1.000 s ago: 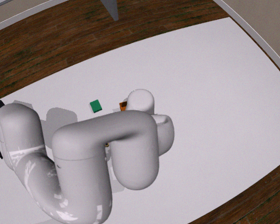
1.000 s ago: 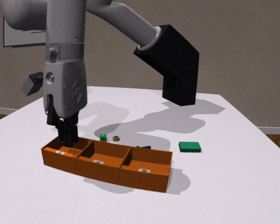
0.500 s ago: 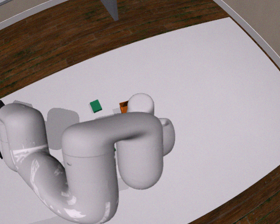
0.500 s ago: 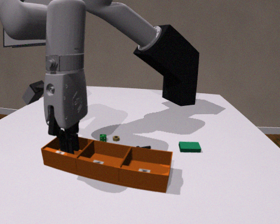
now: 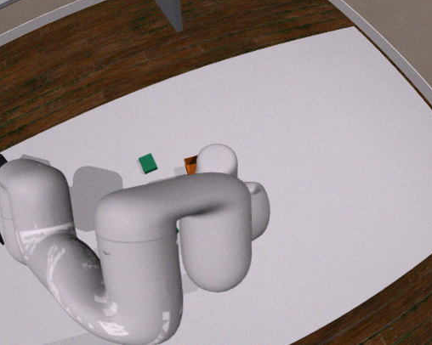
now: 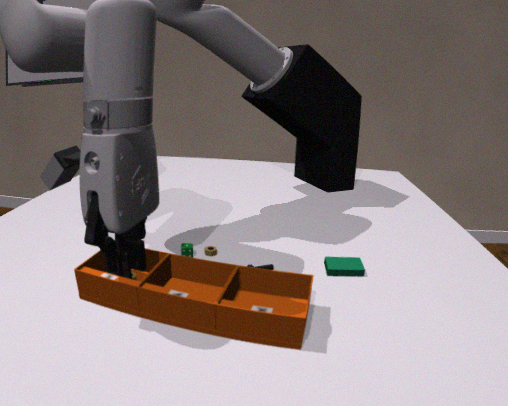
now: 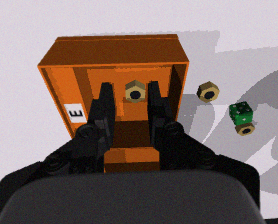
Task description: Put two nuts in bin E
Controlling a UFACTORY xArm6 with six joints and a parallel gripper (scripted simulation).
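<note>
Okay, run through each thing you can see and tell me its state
Gripper: open, fingers down inside bin E, holding nothing.
Bin E: upright on the table.
Nut in bin E: loose between the fingers.
Nut beside the bin: flat on the table.
Green die: on the table.
</note>
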